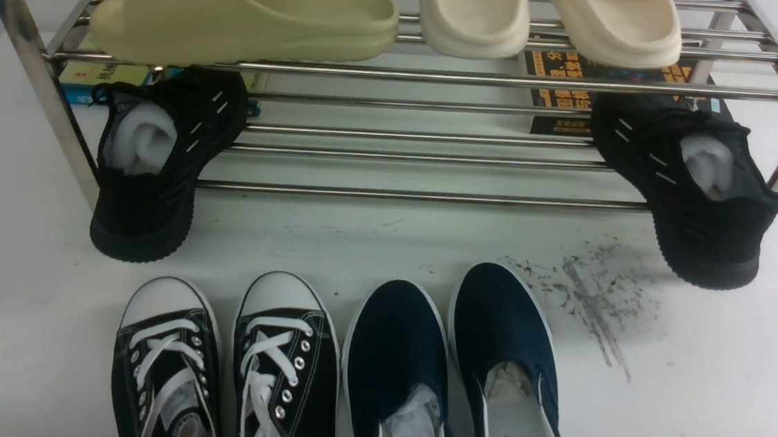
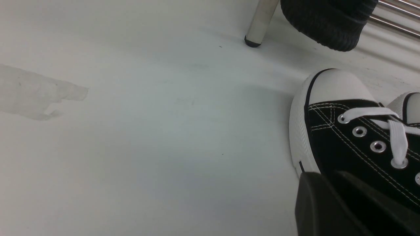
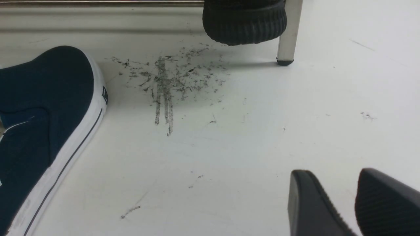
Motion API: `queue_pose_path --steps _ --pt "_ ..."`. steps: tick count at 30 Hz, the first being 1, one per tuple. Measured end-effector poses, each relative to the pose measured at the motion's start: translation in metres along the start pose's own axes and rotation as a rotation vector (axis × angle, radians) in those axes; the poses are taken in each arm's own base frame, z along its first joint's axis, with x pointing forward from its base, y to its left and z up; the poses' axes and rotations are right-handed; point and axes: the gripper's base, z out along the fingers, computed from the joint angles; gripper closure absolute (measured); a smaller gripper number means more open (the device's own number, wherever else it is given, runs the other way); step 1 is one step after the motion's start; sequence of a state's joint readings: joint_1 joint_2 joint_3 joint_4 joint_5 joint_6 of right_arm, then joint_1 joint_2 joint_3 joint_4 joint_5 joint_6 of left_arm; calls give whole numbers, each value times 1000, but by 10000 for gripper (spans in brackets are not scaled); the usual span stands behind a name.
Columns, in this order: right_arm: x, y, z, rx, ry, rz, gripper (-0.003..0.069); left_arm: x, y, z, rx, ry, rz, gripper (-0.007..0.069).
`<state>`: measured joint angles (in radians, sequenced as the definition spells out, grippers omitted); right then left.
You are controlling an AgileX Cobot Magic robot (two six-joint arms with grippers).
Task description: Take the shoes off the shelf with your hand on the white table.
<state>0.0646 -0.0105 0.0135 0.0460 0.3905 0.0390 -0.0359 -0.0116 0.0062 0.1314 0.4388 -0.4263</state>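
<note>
The two black canvas lace-up shoes, one on the left (image 1: 166,361) and one on the right (image 1: 284,363), stand side by side on the white table (image 1: 693,409), toes toward the chrome shelf (image 1: 442,77). Neither gripper shows in the front view. In the left wrist view my left gripper (image 2: 328,177) is low at the outer side of the left shoe (image 2: 344,137). Its fingers are close together against the dark canvas, and any grip is hidden. My right gripper (image 3: 331,177) is open and empty over bare table.
Navy slip-ons (image 1: 396,344) (image 1: 501,331) stand right of the canvas pair. Black knit sneakers (image 1: 157,158) (image 1: 696,194) hang off the lower tier's ends. Foam slides (image 1: 238,12) (image 1: 475,10) fill the top tier. Books (image 1: 567,73) lie behind. Grey scuff marks (image 1: 598,297) and shelf legs (image 2: 261,19) (image 3: 288,29) lie ahead.
</note>
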Motion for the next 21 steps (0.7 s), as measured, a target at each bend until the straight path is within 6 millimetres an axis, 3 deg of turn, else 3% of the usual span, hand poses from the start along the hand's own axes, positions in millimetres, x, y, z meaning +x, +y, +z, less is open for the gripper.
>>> queue_pose_path --steps 21 --pt "0 0 0 0 0 0 419 0 0 0 0 0 0 525"
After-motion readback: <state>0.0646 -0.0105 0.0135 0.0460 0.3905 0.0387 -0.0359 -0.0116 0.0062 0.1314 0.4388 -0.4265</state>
